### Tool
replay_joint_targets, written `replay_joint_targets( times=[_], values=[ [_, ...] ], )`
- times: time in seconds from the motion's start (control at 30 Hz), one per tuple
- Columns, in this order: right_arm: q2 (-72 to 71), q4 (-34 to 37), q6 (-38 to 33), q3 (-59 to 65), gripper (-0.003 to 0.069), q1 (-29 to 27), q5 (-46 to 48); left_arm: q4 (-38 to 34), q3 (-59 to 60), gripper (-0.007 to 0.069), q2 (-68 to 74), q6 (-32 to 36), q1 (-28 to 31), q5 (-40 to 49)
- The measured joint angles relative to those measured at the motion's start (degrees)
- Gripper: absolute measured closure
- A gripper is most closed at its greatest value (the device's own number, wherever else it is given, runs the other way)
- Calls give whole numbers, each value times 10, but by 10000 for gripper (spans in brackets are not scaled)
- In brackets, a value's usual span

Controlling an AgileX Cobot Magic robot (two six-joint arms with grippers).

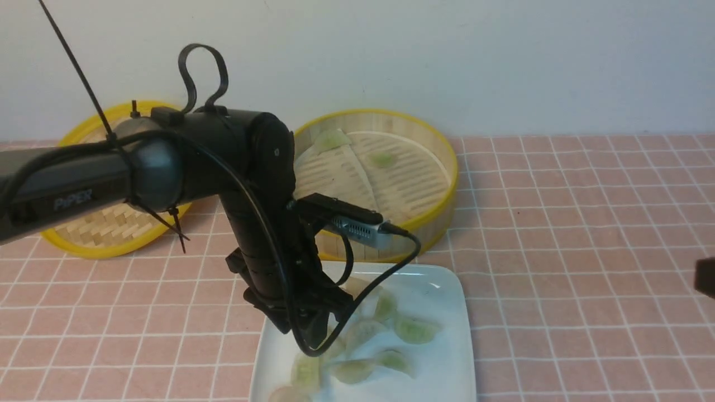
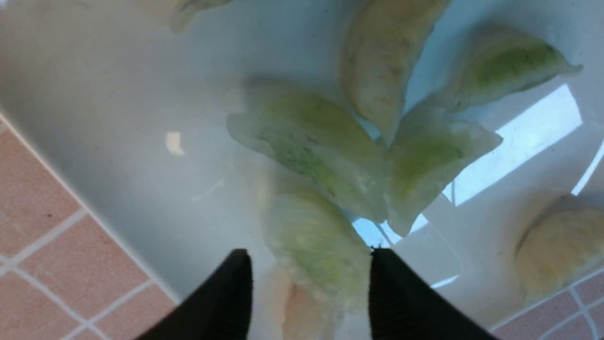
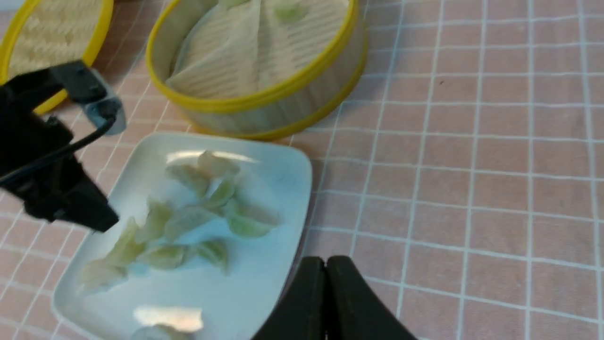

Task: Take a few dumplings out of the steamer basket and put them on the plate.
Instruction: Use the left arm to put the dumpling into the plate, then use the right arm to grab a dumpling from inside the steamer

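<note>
My left gripper (image 1: 310,338) hangs low over the white square plate (image 1: 447,357), near its left side. In the left wrist view its jaws (image 2: 309,264) stand open with a blurred pale green dumpling (image 2: 316,236) between them, clear of one finger and at the other's edge. Several dumplings (image 1: 416,329) lie clustered on the plate (image 2: 118,118). The steamer basket (image 1: 441,223) behind it holds two dumplings (image 1: 382,159) on its liner. My right gripper (image 3: 325,262) is shut and empty above the tablecloth, right of the plate (image 3: 264,293).
The flat woven yellow-rimmed lid (image 1: 106,231) lies at the back left, partly behind my left arm. A pink checked tablecloth (image 1: 586,251) covers the table. The basket (image 3: 283,113) nearly touches the plate's far edge.
</note>
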Motion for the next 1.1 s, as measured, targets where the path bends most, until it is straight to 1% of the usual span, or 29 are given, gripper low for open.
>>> replay_joint_targets(
  times=[0.03, 0.07, 0.1, 0.13, 0.17, 0.2, 0.23, 0.27, 0.3, 0.33, 0.37, 0.4, 0.47, 0.6, 0.7, 0.8, 0.87, 0.9, 0.93, 0.97, 1.0, 1.03, 1.07, 1.1],
  values=[
    [41, 27, -31, -33, 672, 0, 27, 1, -5, 221, 0, 0, 0, 0],
    [67, 48, -49, -57, 672, 0, 41, 3, -11, 193, 0, 0, 0, 0],
    [88, 70, -62, -82, 672, 0, 50, 7, -19, 183, 0, 0, 0, 2],
    [94, 70, -66, -82, 672, 0, 52, 7, -21, 182, 0, 0, 0, 2],
    [142, 96, -95, -130, 672, 4, 67, 17, -39, 208, 0, -3, 0, 15],
    [154, 97, -98, -136, 672, 6, 70, 18, -41, 215, -1, -4, 0, 19],
    [193, 100, -114, -174, 672, 16, 77, 25, -56, 299, -6, -12, 0, 35],
    [213, 99, -118, -190, 672, 22, 79, 27, -61, 327, -10, -14, 1, 41],
    [261, 90, -123, -226, 672, 40, 81, 28, -71, 438, -23, -17, 2, 49],
    [301, 77, -124, -257, 672, 58, 81, 27, -75, 524, -45, -18, 6, 54],
    [335, 66, -124, -283, 671, 73, 81, 26, -76, 569, -65, -20, 10, 56],
    [361, 60, -124, -299, 670, 82, 81, 23, -76, 596, -82, -21, 15, 61],
    [422, 41, -124, -350, 669, 108, 81, 17, -76, 619, -118, -21, 23, 66],
    [551, -1, -124, -476, 655, 145, 81, -2, -76, 631, -210, -22, 30, 77],
    [662, -29, -113, -584, 603, 163, 84, -17, -76, 631, -275, -28, 30, 80],
    [754, -40, -106, -671, 528, 169, 95, -19, -76, 631, -315, -33, 30, 84],
    [811, -44, -104, -734, 469, 171, 105, -19, -76, 631, -338, -39, 30, 88],
    [855, -53, -104, -791, 422, 172, 115, -19, -75, 631, -355, -43, 30, 91],
    [883, -59, -103, -825, 390, 173, 124, -19, -75, 631, -364, -46, 30, 90],
    [932, -71, -103, -877, 336, 177, 139, -19, -75, 631, -377, -48, 30, 91],
    [939, -76, -103, -895, 328, 176, 141, -19, -75, 631, -379, -48, 30, 91],
    [986, -87, -103, -948, 280, 180, 151, -19, -75, 631, -391, -50, 30, 91],
    [1006, -92, -103, -974, 262, 181, 152, -19, -75, 631, -396, -50, 30, 92],
    [1054, -103, -103, -1050, 220, 186, 156, -19, -75, 631, -410, -52, 30, 92]
  ],
)
